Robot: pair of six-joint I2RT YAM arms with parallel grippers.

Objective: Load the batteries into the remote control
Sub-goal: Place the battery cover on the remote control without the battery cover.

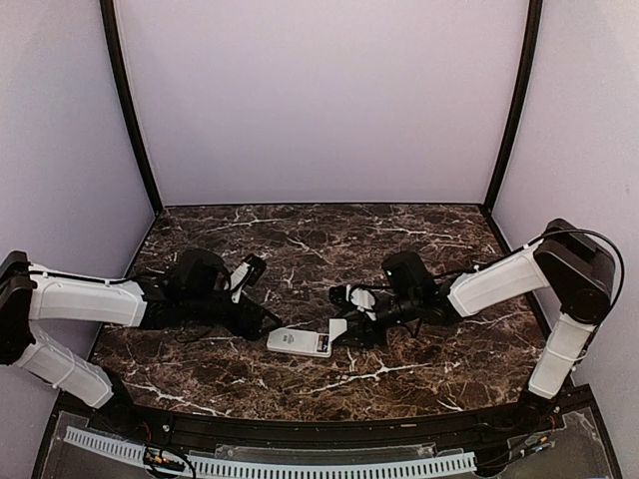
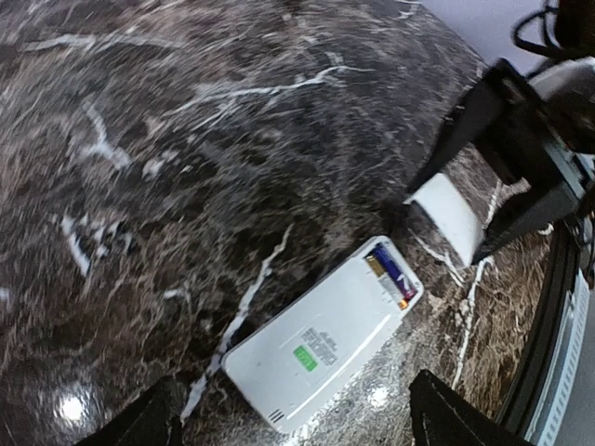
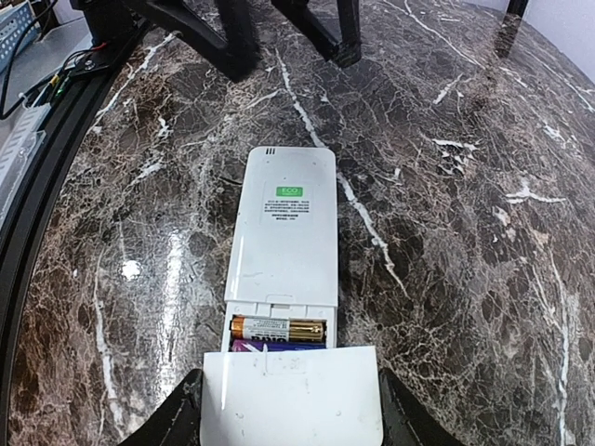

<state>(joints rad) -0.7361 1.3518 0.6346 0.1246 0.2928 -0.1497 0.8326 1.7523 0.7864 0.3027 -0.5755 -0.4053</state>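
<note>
The battery cover (image 3: pixel 290 386) is pinched in the half-spread jaws of the right gripper (image 3: pixel 290 413). It should be kept level and slid squarely over the seated batteries (image 3: pixel 279 330) of the remote control (image 3: pixel 284 232), which lies face down on the table (image 3: pixel 465 232). Beyond, the left gripper (image 3: pixel 293 60) is spread wide, touching nothing.

Remote control (image 2: pixel 321 348) face-down on marble table (image 2: pixel 186 186); batteries (image 2: pixel 390 276) showing at open end; cover (image 2: pixel 453 216) just beside.
</note>
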